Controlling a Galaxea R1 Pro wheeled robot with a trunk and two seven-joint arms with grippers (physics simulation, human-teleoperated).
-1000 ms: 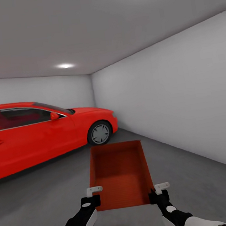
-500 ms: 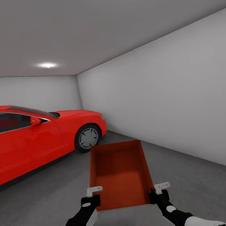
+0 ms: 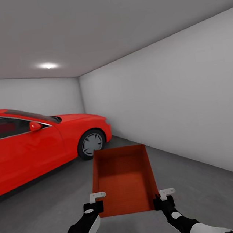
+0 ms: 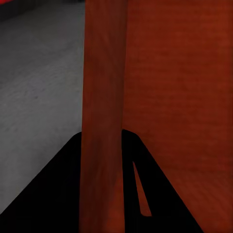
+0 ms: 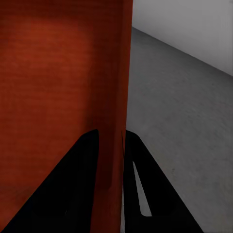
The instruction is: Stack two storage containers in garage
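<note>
Clamping the storage container's [image 3: 123,178] near corners, both grippers [image 3: 95,207] [image 3: 162,202] hold it above open floor [image 3: 41,212].

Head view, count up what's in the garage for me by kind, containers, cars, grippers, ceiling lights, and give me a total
Storage containers: 1, the orange-red container, held up between both grippers
Cars: 1, the red car
Grippers: 2, the left gripper and the right gripper, each clamped on a side wall
Ceiling lights: 1, the ceiling light
Total: 5

Ahead-left I see: red car [image 3: 31,143] parked, front wheel [image 3: 92,143] | ceiling light [image 3: 48,65] lit | white walls [image 3: 173,101]
</note>
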